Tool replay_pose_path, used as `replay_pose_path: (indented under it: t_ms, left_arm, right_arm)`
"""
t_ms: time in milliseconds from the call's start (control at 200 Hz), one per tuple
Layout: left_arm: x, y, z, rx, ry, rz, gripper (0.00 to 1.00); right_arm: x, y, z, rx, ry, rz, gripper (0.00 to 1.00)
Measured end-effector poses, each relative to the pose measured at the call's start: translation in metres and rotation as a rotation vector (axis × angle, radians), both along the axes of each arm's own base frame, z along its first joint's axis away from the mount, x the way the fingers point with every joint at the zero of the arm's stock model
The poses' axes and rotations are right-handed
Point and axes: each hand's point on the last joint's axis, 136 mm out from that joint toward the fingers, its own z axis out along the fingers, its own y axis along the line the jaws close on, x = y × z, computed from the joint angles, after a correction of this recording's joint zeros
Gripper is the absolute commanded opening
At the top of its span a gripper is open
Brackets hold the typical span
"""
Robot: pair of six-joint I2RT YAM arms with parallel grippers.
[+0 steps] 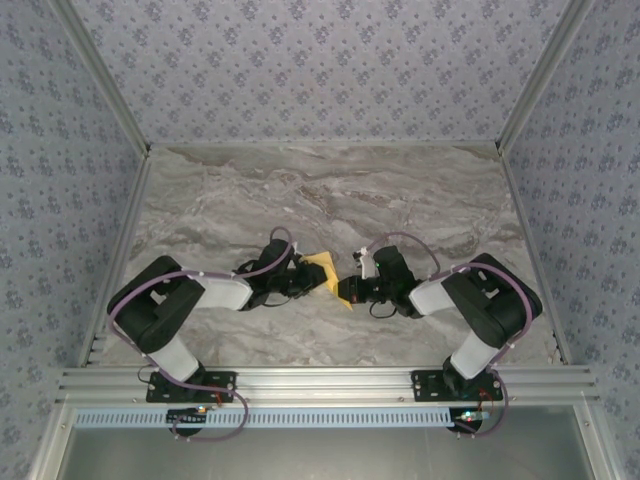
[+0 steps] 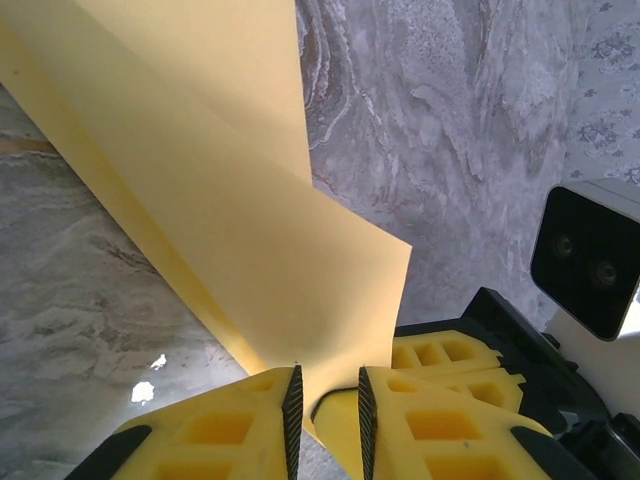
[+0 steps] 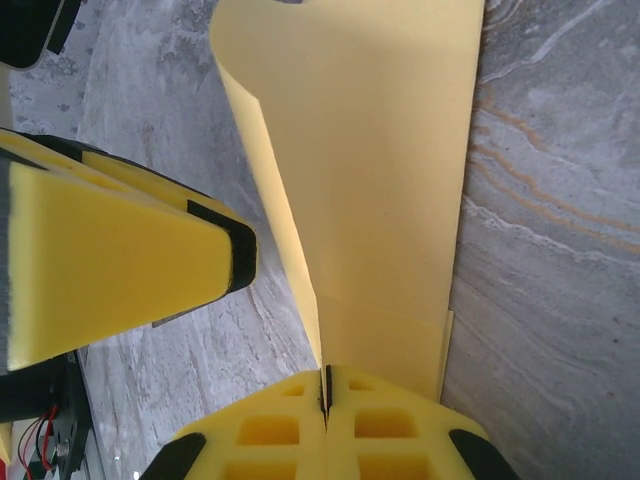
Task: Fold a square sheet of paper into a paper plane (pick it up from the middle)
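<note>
**Right gripper** [image 3: 325, 385]: clamped. The two yellow foam-like fingers, moulded with rectangular pockets, meet with no gap and pinch the near edge of the square sheet of paper [image 3: 370, 170]. From the fingertips the sheet rises forward as a tall, smooth, matte panel. Its left side bends back along a soft crease. Just ahead of the fingertips, a straight edge across the panel marks a second layer.

**Left gripper** [image 2: 327, 385]: narrowly parted. The black ribbed pads [image 2: 293, 400] stand a slim gap apart. The lower edge of the sheet dips into that gap, with a dark shadow line beside it. The pads do not visibly press the paper.

**Sheet, relative to the left gripper:**
- It fans up and to the left of the fingertips in two overlapping flat layers.
- A sharp diagonal fold runs along its left side.
- One pointed corner juts to the right above the fingers.

**Surroundings:**
- Just right of the left fingertips sit the right gripper's pocketed fingers. Beyond them is the white-and-black wrist camera housing [image 2: 590, 260].
- In the top external view, both grippers meet tip to tip over the grey veined marble-pattern table [image 1: 330, 190], with the yellow paper between and just beyond them.
</note>
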Motion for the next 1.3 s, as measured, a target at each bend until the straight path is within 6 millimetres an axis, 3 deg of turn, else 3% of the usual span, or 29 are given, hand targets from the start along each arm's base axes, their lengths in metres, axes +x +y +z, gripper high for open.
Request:
replay_pose_path:
  t_ms: [635, 1299]
  left_arm:
    - [-0.003, -0.003, -0.019, 0.013, 0.033, -0.022, 0.22]
    - [0.002, -0.008, -0.015, 0.008, 0.012, -0.034, 0.20]
  right_arm:
    - [0.000, -0.001, -0.005, 0.000, 0.043, -0.005, 0.08]
    - [0.002, 0.002, -0.005, 0.009, 0.057, 0.007, 0.07]
